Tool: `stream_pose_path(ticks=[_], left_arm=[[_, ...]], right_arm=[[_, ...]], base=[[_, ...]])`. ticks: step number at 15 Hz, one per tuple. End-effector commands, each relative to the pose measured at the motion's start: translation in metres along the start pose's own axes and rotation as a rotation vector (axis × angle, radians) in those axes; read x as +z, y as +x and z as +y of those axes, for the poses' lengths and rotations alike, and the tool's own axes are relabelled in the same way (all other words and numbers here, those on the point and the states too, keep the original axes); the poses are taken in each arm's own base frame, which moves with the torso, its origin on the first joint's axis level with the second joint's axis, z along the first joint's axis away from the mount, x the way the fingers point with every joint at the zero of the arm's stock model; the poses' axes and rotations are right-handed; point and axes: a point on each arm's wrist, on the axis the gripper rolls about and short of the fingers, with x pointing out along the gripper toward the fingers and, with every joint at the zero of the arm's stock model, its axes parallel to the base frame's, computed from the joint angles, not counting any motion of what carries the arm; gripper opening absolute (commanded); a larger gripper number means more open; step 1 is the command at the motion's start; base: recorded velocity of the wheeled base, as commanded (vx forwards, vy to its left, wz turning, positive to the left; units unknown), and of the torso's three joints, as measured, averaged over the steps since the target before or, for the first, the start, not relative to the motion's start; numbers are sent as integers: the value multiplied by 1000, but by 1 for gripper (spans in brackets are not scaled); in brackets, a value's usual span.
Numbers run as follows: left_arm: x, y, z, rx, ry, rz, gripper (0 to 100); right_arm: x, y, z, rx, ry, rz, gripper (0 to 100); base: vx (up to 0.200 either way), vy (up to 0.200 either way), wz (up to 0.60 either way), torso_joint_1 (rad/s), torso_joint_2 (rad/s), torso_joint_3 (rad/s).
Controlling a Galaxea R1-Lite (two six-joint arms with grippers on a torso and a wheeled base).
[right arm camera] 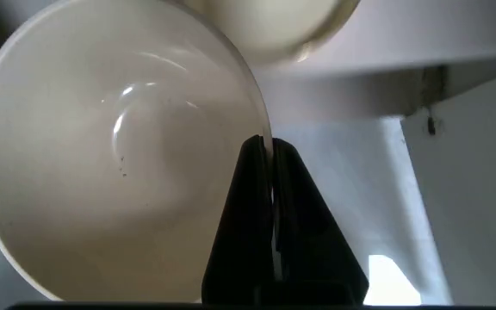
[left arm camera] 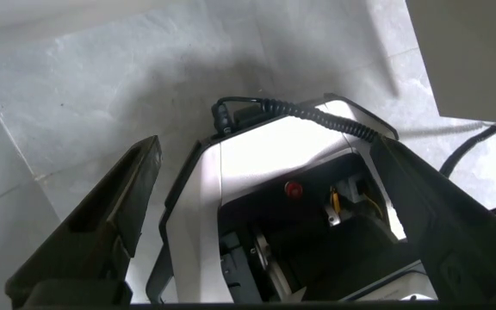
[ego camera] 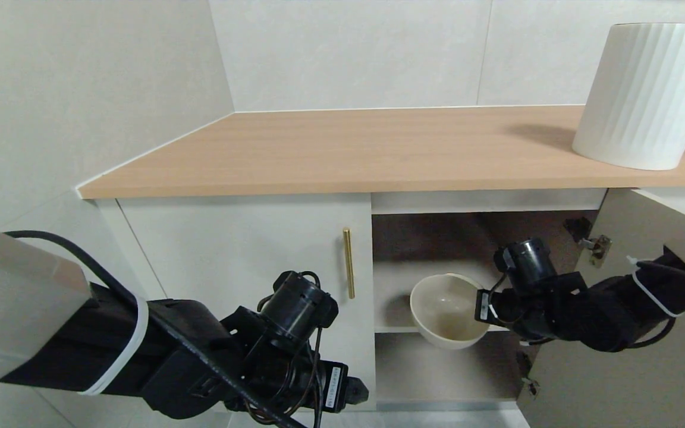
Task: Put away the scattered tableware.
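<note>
Currently our right jaws pinch the bowl (ego camera: pixel 445 306) by its rim at the open cupboard (ego camera: pixel 426 238); left jaws gape empty; wooden bench (ego camera: pixel 342 148) above.

The left arm (ego camera: pixel 158 351) is built of glossy black segments, with a pale grey flat-sided cover (ego camera: pixel 3 309) at its near end. A white strap (ego camera: pixel 118 351) wraps it. A thick black cable (ego camera: pixel 84 254) runs along its top, joined by thinner looping wires near the wrist. A black cylinder (ego camera: pixel 298 306) sits on the wrist, and a white printed label (ego camera: pixel 334 386) is fixed beside the left gripper (ego camera: pixel 357 392), whose fingers (left arm camera: pixel 102 232) are dark, matt and wedge-shaped. The right arm (ego camera: pixel 610 321) is likewise black, with a white tie (ego camera: pixel 651 294), a matching cylinder (ego camera: pixel 527 261) and a white tag (ego camera: pixel 483 307). The right gripper (right arm camera: pixel 271 155) has flat black fingers tapering to narrow tips.
</note>
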Motion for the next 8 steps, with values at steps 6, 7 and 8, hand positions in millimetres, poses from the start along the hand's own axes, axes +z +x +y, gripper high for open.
stream_pose_path(ticks=[6,7,8], left_arm=[[0,-1,0,11,0,-9,100],[0,-1,0,11,0,-9,100],[0,-1,0,10,0,-10,100]], right_arm=[[23,44,-12,-103,186,-77,0],[24,49,-12,-111,188,-80,0],[24,52,-12,-115,190,-80,0]], base=[[0,0,0,0,0,0],[0,0,0,0,0,0],[0,0,0,0,0,0]])
